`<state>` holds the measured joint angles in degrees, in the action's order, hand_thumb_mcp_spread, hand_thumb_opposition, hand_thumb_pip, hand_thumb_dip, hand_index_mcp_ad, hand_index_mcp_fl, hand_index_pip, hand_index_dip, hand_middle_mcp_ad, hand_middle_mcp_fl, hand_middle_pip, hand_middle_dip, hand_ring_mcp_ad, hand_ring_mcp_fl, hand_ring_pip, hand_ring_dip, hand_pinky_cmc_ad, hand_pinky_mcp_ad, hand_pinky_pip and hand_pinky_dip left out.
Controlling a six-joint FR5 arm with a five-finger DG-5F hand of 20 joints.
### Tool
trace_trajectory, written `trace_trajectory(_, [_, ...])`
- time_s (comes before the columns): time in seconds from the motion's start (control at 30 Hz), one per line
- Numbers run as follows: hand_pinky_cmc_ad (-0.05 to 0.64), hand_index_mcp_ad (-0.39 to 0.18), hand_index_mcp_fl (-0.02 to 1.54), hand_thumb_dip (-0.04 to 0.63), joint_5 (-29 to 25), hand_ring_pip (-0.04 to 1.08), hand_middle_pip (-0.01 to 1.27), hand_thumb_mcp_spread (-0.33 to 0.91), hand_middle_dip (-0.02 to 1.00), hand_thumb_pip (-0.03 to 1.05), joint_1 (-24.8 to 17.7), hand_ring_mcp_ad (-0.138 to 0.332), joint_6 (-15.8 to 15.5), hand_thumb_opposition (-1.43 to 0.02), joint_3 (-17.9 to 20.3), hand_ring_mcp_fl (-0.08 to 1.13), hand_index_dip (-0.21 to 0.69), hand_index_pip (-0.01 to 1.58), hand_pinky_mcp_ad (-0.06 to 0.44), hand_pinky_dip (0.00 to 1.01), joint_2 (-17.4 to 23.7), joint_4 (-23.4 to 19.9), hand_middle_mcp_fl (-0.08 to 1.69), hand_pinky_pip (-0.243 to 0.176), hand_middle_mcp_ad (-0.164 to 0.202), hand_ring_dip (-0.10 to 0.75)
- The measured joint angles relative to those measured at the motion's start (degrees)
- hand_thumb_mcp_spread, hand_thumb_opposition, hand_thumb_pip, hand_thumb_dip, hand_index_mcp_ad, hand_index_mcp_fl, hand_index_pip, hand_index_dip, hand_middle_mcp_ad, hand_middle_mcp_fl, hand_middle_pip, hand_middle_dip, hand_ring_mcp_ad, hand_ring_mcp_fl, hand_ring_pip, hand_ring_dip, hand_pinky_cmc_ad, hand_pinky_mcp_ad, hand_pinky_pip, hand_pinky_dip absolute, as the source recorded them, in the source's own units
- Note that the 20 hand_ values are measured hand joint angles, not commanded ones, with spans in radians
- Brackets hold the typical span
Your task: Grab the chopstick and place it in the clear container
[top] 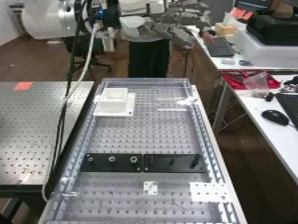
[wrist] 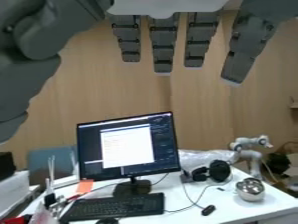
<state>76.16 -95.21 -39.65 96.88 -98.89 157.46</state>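
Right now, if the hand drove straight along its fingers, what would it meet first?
Probably the monitor; the hand could clear it and meet the wood panelling. Depth is unclear.

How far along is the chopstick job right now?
Apparently at the start. Nothing looks done: a thin pale strip, possibly the chopstick though I can't be sure, lies beside the white square container, not in it. In hand: nothing; the hand is raised near the bench's far end, fingers straight. Left: likely both the grab and the placing.

A lab with 2 perforated metal benchtops [top: 41, 131] [top: 174, 199] and computer monitor [wrist: 128, 145].A robotics lab: 2 robot arms [top: 48, 19], perforated benchtop [top: 40, 135], computer monitor [wrist: 128, 145].
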Motion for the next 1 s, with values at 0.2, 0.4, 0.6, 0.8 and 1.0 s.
trace_trajectory(0.2, [0.415, -0.052, 0.04, -0.023, -5.47, 0.10, 0.12, -0.02, 0.36, 0.55, -1.22, 0.150, 0.57, -0.64, -1.22, 0.02, 0.283, 0.07, 0.344, 0.38, -0.48, 1.32, 0.06, -0.096, 0.099, 0.241])
trace_trajectory(0.4, [0.431, -0.054, 0.04, -0.024, -9.29, 0.11, 0.14, -0.06, 0.34, 0.56, -1.95, 0.148, 0.24, -0.73, -3.28, 0.01, 0.269, 0.07, 0.367, 0.31, -1.58, 2.88, 0.06, -0.096, 0.126, 0.229])
trace_trajectory(0.6, [0.435, -0.051, 0.04, -0.026, -8.56, 0.11, 0.14, -0.08, 0.34, 0.62, -1.51, 0.148, -0.36, -0.77, -4.26, 0.01, 0.267, 0.07, 0.379, 0.30, -2.42, 2.73, 0.06, -0.096, 0.126, 0.229])
trace_trajectory(0.8, [0.429, -0.051, 0.04, -0.024, -6.16, 0.11, 0.14, -0.09, 0.34, 0.63, -0.68, 0.148, -0.50, -0.77, -5.55, 0.01, 0.250, 0.07, 0.379, 0.28, -3.47, 2.78, 0.06, -0.096, 0.126, 0.229])
trace_trajectory(1.0, [0.431, -0.051, 0.04, -0.028, -4.64, 0.11, 0.14, -0.09, 0.34, 0.64, -0.32, 0.148, -0.50, -0.77, -6.83, 0.01, 0.229, 0.07, 0.379, 0.28, -4.30, 3.67, 0.06, -0.096, 0.124, 0.218])
